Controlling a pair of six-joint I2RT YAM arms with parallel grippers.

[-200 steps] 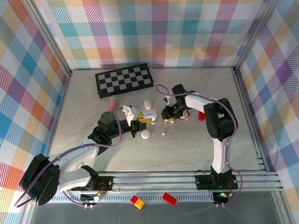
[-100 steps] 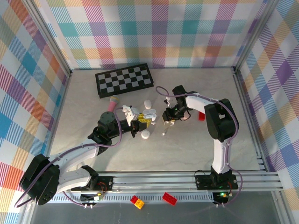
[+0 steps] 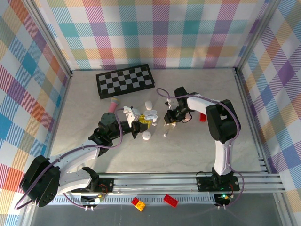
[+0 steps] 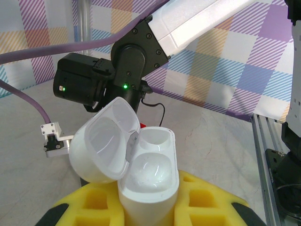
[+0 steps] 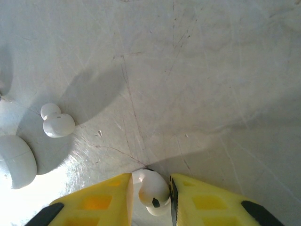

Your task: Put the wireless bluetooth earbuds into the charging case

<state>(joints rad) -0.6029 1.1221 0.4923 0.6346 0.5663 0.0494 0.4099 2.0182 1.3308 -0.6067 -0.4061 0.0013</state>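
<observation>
Left of centre in the overhead view, the left tool [image 3: 142, 125] was clamped on the charging case [image 4: 149, 175]. Its yellow fingers [image 4: 91, 207] pinched the body low down, so the case stood upright with its hinged lid [image 4: 101, 141] thrown back to the left. Gripping it low left both wells clear from above. In the left wrist view the farther well looked vacant. The nearer one showed something pale and glossy, but I could not tell whether a bud sat in it. I judged the case was held up like this so the other arm could come down on it without the lid in the way.

Just below it in the overhead frame, a closed white case [image 3: 147, 136] lay on the counter [image 3: 84, 113], apart from the held one.

Right of centre, the right tool [image 5: 149, 184] pointed down at the counter. Its fingers were still closing on one earbud [image 5: 153, 189], which sat between the pads. I could not tell whether it was clear of the surface. A loose earbud [image 5: 56, 124] lay well apart at the left of the right wrist frame, not yet collected. The grasp was not yet made; after it, the next move would probably be a carry across to the vacant well. That would call for care, because the glossy bud could twist between the pads.

Farthest right, a red block [image 3: 202, 117] sat beside the right arm and had no part in the task.
</observation>
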